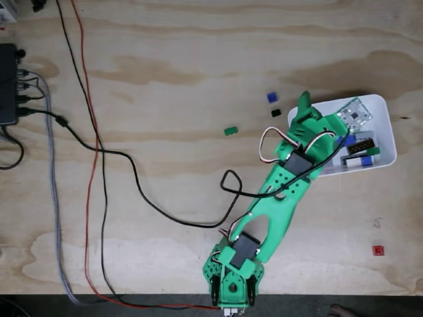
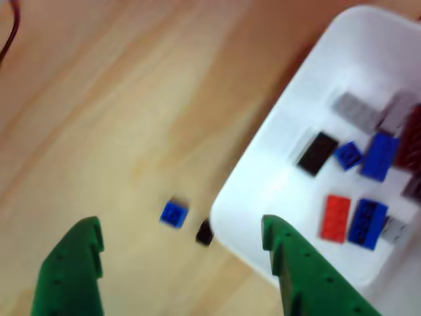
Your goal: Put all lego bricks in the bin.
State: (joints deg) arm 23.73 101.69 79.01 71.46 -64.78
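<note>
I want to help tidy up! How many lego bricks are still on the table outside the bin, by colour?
Blue brick: 1
Black brick: 1
Green brick: 1
Red brick: 1
Total: 4

On the pale wood-grain surface lie blue, black and green bricks, at nine o'clock of the white bin, beside green fingers.
</note>
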